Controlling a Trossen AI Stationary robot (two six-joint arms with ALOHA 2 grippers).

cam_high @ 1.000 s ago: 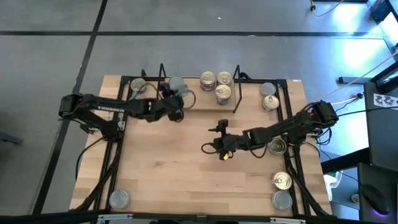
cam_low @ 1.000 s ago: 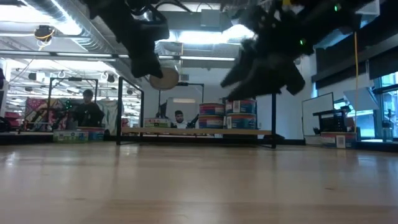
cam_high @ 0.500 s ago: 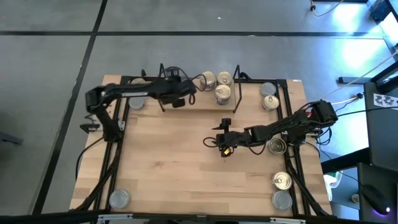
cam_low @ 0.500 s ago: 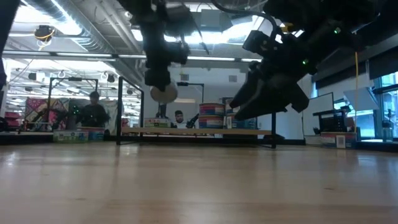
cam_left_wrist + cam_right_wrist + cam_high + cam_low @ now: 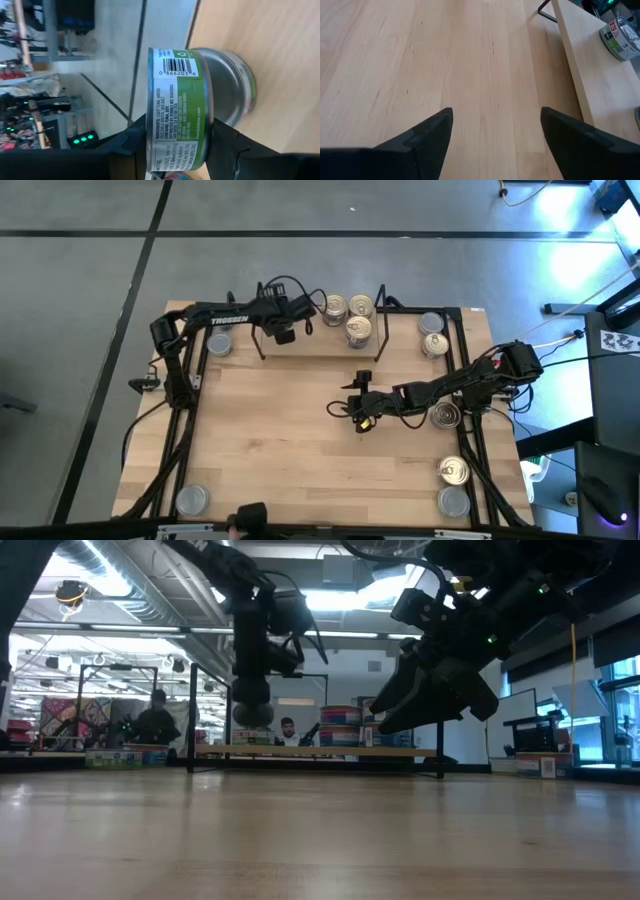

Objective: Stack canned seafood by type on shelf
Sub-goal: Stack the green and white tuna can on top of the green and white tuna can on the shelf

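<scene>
My left gripper (image 5: pixel 283 328) is over the left part of the shelf (image 5: pixel 312 346), shut on a green-labelled can (image 5: pixel 180 107) with a grey-silver end. In the low view the can (image 5: pixel 252 714) hangs below the fingers, above the shelf board (image 5: pixel 300 751). Three gold-topped cans (image 5: pixel 348 313) stand on the shelf's right part. My right gripper (image 5: pixel 352 408) is open above the middle of the table and holds nothing. Its wrist view shows its spread fingers over bare wood, with the shelf board (image 5: pixel 590 75) beside them. My left gripper pinches the can between its two fingers, one finger (image 5: pixel 135 142) against each flat end (image 5: pixel 235 107), near the rim. The fingers come from above, pointing down. The can is on edge with its round wall (image 5: pixel 177 75) toward the camera, lifted clear of the shelf board.
More cans stand around the table: two at the far left (image 5: pixel 219 343), two at the far right (image 5: pixel 432 335), one by the right arm (image 5: pixel 445 416), two near the right corner (image 5: pixel 454 485), one near the left corner (image 5: pixel 190 500). People sit behind the table (image 5: pixel 158 720).
My left gripper has held the can over the shelf's left part and lowered it toward the board. It has stayed shut on the can.
</scene>
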